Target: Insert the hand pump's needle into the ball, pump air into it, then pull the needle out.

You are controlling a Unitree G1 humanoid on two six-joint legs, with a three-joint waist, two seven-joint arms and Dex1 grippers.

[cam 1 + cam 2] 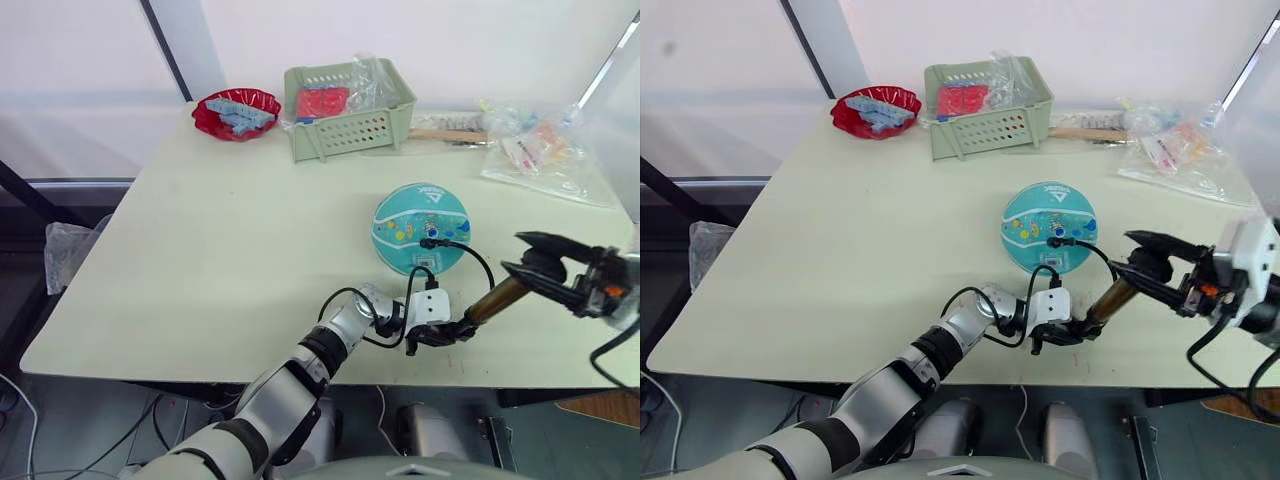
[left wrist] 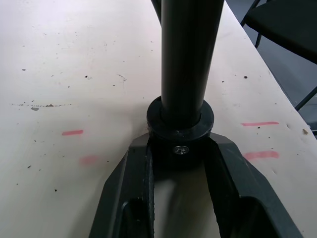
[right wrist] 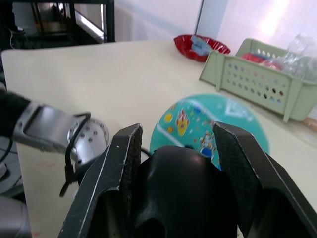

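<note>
The teal ball (image 1: 420, 225) rests on the table right of centre, its white triangle logo facing up. The hand pump (image 1: 495, 298) lies slanted in front of it, near the table's front edge. My left gripper (image 1: 440, 334) is shut on the pump's black base cap (image 2: 181, 121), one finger (image 2: 130, 181) on each side. My right gripper (image 1: 541, 266) is shut on the black T-handle (image 3: 181, 191) at the other end. The thin black hose (image 1: 478, 258) loops up to the ball. The needle's black fitting (image 1: 429, 243) sits against the ball's near side, and the pin itself is hidden.
At the back of the table (image 1: 220, 250) stand a green basket (image 1: 350, 125) holding red items and plastic, and a red bowl (image 1: 237, 112) with blue pieces. Clear plastic bags (image 1: 540, 150) lie at the back right. Pink marks (image 2: 73, 132) dot the table near its front edge.
</note>
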